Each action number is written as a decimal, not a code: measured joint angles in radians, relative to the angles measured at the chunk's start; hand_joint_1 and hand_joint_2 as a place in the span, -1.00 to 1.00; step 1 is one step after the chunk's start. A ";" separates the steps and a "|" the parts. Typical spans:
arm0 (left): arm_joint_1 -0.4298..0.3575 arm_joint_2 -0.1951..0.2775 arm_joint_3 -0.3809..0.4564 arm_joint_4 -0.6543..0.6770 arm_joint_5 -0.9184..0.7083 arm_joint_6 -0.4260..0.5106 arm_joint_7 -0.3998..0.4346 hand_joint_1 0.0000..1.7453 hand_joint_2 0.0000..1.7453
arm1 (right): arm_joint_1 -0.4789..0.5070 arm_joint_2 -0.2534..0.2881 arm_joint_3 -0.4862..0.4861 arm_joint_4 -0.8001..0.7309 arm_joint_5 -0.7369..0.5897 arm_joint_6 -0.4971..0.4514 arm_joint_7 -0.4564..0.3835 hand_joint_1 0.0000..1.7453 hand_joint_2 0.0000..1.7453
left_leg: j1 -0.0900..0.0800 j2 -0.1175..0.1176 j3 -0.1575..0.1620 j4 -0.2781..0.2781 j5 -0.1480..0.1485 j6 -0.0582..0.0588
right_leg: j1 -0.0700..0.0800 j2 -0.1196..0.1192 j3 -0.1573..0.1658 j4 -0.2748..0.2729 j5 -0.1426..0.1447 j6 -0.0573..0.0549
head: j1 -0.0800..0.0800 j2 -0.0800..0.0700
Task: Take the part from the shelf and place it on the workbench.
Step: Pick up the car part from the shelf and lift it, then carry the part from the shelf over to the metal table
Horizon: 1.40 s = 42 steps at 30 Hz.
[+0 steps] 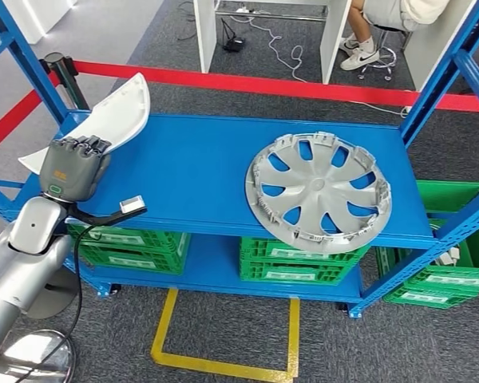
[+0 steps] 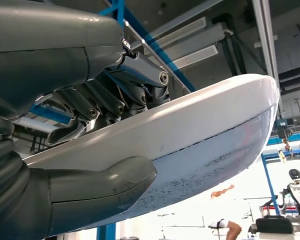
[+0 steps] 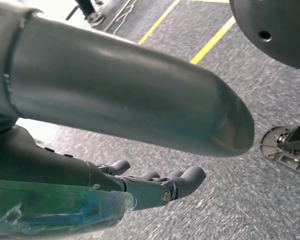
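Note:
A long white curved part (image 1: 113, 112) slants over the left end of the blue shelf (image 1: 188, 171). My left hand (image 1: 74, 166) grips it near its lower end. In the left wrist view the thumb (image 2: 103, 185) lies under the white part (image 2: 216, 125) and the darker fingers (image 2: 114, 95) wrap over its upper side. My right hand (image 3: 152, 187) hangs over grey carpet, its fingers stretched out with nothing in them.
A silver wheel cover (image 1: 318, 191) lies on the shelf's right half. Green crates (image 1: 128, 247) fill the lower level, with another green crate (image 1: 460, 263) to the right. Blue uprights stand at both ends. Behind run a red barrier tape (image 1: 255, 82) and a seated person (image 1: 370, 32).

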State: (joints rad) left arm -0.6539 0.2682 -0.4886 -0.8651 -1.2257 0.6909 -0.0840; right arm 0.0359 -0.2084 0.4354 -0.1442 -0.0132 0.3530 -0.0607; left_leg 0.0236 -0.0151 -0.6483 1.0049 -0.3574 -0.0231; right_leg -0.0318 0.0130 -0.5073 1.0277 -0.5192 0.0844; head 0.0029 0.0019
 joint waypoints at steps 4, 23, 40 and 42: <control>0.011 0.008 0.002 -0.002 0.002 0.003 0.000 1.00 1.00 | 0.000 0.001 0.000 0.000 -0.002 -0.001 0.000 -1.00 -1.00 | 0.002 0.001 -0.017 0.019 -0.020 -0.022 | 0.002 0.000 -0.032 0.009 0.024 -0.040 | -0.004 0.000; 0.123 0.019 0.040 -0.049 -0.026 0.007 0.024 1.00 1.00 | 0.017 0.002 -0.018 0.006 -0.023 -0.004 -0.011 -1.00 -1.00 | -0.016 0.014 0.053 -0.008 -0.063 0.039 | 0.018 -0.008 -0.204 0.233 -0.064 -0.012 | -0.001 0.000; 0.264 0.047 0.168 -0.128 -0.031 0.010 -0.042 1.00 1.00 | 0.021 0.007 -0.060 0.035 -0.058 -0.005 -0.044 -1.00 -1.00 | -0.014 0.013 -0.076 0.281 -0.185 -0.024 | 0.023 -0.013 -0.072 -0.022 0.078 -0.076 | -0.006 0.000; 0.262 0.047 0.175 -0.128 -0.030 0.010 -0.050 1.00 1.00 | 0.021 0.010 -0.065 0.040 -0.060 -0.005 -0.047 -1.00 -1.00 | -0.012 0.013 -0.019 0.248 -0.132 -0.026 | 0.021 -0.014 -0.105 -0.015 0.098 -0.069 | -0.006 0.000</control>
State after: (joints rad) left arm -0.3915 0.3155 -0.3137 -0.9926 -1.2552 0.7007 -0.1338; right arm 0.0566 -0.1984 0.3707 -0.1039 -0.0728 0.3483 -0.1073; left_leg 0.0121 -0.0017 -0.6675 1.2530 -0.4890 -0.0492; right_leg -0.0109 -0.0008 -0.6120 1.0131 -0.4212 0.0153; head -0.0028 0.0019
